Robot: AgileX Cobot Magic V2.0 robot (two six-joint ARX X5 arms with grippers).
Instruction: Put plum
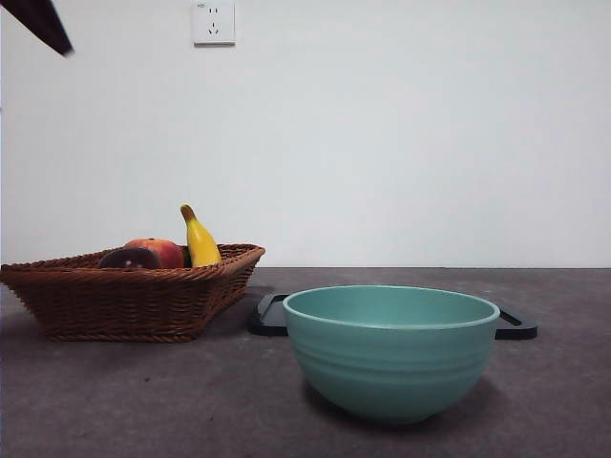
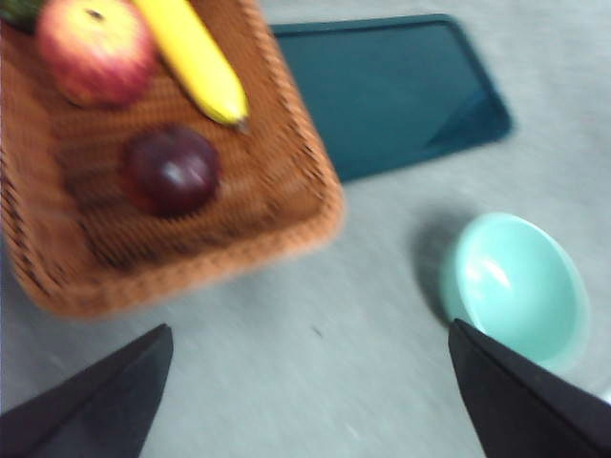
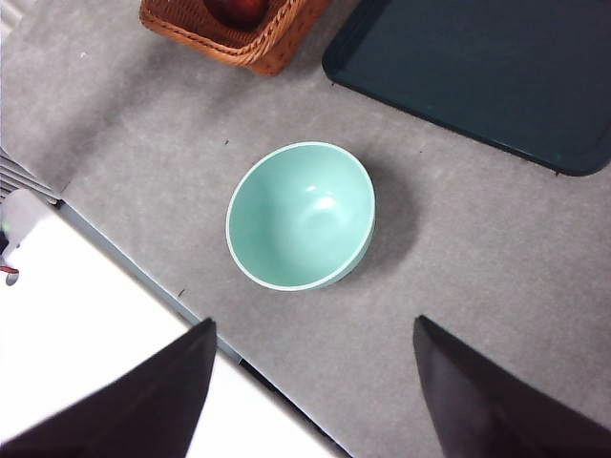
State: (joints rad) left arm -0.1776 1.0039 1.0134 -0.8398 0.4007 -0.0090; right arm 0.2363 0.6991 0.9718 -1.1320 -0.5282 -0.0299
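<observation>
grey table (image 1: 115,401): plum (image 2: 173,170) in basket (image 2: 286,205); both grippers (image 2: 305,382) (image 3: 310,382) spread wide, empty.

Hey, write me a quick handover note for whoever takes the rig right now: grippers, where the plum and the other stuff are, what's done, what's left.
Left gripper: jaws open, empty, above the table near the wicker basket.
Right gripper: jaws open, empty, above the green bowl.
Plum: lying in the basket, apart from the red fruit and the banana.
The bowl is empty; the dark tray behind it looks bare where visible.
Done: nothing yet; the plum is untouched.
Left: pick the plum and put it down. The task names no destination, so confirm bowl or tray.
</observation>
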